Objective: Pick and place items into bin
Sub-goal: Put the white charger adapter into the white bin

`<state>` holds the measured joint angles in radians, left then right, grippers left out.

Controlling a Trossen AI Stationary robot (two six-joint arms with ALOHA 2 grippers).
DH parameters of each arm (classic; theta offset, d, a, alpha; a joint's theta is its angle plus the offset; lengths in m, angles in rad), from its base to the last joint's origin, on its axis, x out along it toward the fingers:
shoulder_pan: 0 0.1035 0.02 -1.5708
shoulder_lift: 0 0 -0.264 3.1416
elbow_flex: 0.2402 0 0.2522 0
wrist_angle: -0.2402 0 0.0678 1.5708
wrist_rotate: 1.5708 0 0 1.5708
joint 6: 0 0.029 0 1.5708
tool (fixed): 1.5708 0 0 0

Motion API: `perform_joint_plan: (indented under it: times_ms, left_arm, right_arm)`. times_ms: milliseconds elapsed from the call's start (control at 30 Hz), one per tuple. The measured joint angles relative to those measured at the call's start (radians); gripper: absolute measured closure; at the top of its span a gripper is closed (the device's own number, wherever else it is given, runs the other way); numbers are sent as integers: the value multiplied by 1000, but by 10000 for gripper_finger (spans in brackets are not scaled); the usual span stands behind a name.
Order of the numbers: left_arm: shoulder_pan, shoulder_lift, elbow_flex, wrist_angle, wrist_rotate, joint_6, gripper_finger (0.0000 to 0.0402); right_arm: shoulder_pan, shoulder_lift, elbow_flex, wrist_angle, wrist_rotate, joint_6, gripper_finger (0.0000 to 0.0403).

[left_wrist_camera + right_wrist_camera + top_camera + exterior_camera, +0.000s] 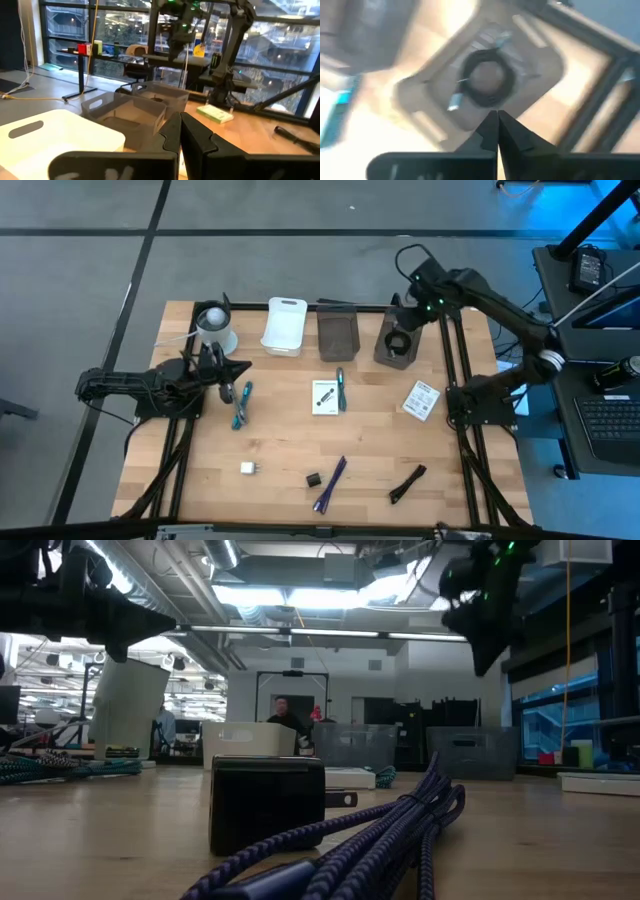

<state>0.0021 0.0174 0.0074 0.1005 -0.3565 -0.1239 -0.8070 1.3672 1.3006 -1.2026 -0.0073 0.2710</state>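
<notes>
- Your right pincer (418, 304) hovers pressed together, empty, over the rightmost bin (397, 340) holding the coiled cable (485, 79).
- Left pincer (243, 366) pressed together beside the teal cable (241, 405).
- Purple cable (330, 483), black cable (407, 483), cards (421, 399) lie loose on the table (280, 435).

The right arm reaches from its base at the table's three o'clock edge toward one o'clock, its right gripper (497, 131) poised above the table, pointing down, fingers pressed together and empty. The left arm lies low at nine o'clock, its left gripper (180, 135) closed, pointing toward three o'clock.
</notes>
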Motion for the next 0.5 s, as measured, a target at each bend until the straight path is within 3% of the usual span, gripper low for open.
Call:
perform_joint_plan:
  times_ms: [233, 367, 500]
  left_arm:
    - [0, 0, 0, 7, 0, 22, 398]
    - [0, 0, 0, 8, 13, -3, 398]
    - [0, 0, 0, 8, 42, -54, 398]
  right_arm:
    - [333, -124, -122, 137, -7, 372, 399]
    - [567, -173, -262, 324, 68, 613, 397]
    - [776, -192, -384, 543, 110, 732, 396]
